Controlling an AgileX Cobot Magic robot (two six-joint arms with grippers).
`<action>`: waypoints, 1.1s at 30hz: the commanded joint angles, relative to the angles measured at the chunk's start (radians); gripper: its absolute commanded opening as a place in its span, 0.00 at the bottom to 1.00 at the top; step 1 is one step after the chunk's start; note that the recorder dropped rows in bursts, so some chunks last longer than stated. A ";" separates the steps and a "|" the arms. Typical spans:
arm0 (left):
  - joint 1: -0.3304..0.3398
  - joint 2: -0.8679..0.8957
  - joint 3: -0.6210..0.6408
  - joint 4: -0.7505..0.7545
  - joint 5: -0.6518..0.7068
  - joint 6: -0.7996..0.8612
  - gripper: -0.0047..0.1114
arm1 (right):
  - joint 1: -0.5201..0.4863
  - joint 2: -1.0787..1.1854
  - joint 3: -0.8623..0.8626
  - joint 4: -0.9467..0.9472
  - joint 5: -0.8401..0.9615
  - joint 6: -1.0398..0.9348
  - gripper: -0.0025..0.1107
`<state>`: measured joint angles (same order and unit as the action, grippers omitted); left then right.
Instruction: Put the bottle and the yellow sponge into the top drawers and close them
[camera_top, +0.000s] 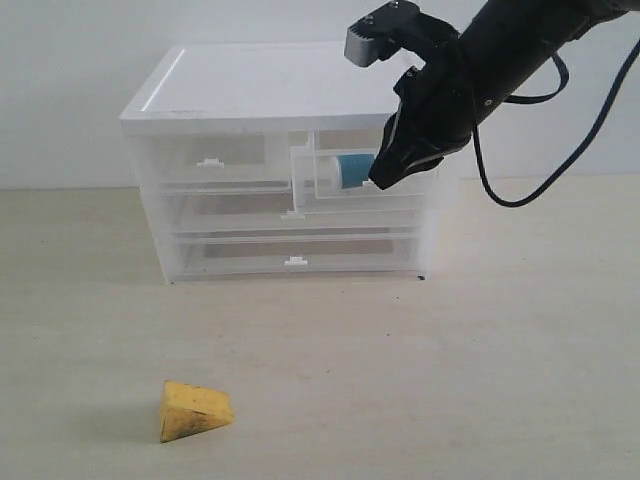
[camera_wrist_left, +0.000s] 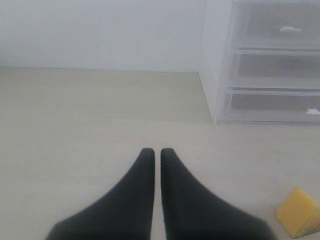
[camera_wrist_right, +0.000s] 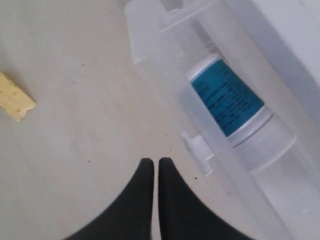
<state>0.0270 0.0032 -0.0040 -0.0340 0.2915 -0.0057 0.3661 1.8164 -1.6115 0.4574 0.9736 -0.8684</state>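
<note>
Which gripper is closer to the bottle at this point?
Right. The right gripper, shut, sits just beside the open top drawer where the bottle lies. The left gripper is away from the cabinet, out over the table near the yellow sponge.

A pale, wood-grain table (camera_top: 500, 380) is filling the near and middle ground. A plain white wall (camera_top: 60, 90) is rising behind its far edge. A white-topped translucent cabinet (camera_top: 260, 85) is standing at the far side, near centre. Soft, even light is casting faint shadows.

Fingers (camera_wrist_left: 137, 195) together, yellow sponge (camera_wrist_left: 300, 212) nearby
</note>
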 joint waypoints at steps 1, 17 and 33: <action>0.003 -0.003 0.004 -0.002 0.000 -0.002 0.08 | -0.008 0.028 -0.006 -0.032 -0.085 0.016 0.02; 0.003 -0.003 0.004 -0.002 0.000 -0.002 0.08 | -0.008 0.080 -0.006 -0.134 -0.440 0.127 0.02; 0.003 -0.003 0.004 -0.002 0.000 -0.002 0.08 | -0.008 -0.035 -0.006 -0.268 0.033 0.387 0.02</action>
<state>0.0270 0.0032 -0.0040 -0.0340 0.2915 -0.0057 0.3645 1.8072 -1.6111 0.2746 0.9214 -0.5821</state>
